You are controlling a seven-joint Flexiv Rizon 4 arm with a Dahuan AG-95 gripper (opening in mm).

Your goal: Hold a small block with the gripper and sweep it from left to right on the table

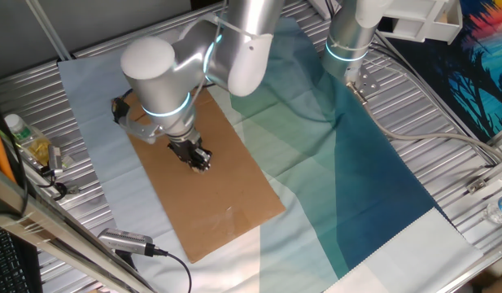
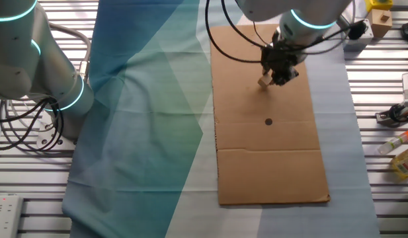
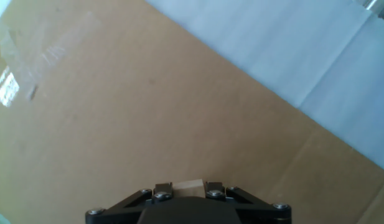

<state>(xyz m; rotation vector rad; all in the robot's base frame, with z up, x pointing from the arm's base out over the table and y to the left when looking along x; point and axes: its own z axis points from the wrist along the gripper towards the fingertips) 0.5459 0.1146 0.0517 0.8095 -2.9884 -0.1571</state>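
My black gripper [image 1: 201, 163] hangs from the silver arm with the cyan ring, low over the brown cardboard rectangle [image 1: 226, 203]. It is shut on the small tan wood block [image 3: 188, 185], which shows between the two jaws at the bottom of the hand view. In the other fixed view the gripper [image 2: 275, 78] holds the block [image 2: 264, 81] at its tip, over the upper part of the cardboard [image 2: 270, 152]. Whether the block touches the cardboard cannot be told. The table [image 1: 446, 138] is ribbed silver metal draped with pale blue and teal cloth [image 1: 348, 187].
The base of the same silver arm [image 1: 348, 37] stands at the back right and also shows in the other fixed view [image 2: 38, 59]. A dark dot [image 2: 268, 121] marks the cardboard. Bottles and tools [image 2: 402, 149] lie at the table's edge. A black cable [image 1: 165, 260] runs along the front.
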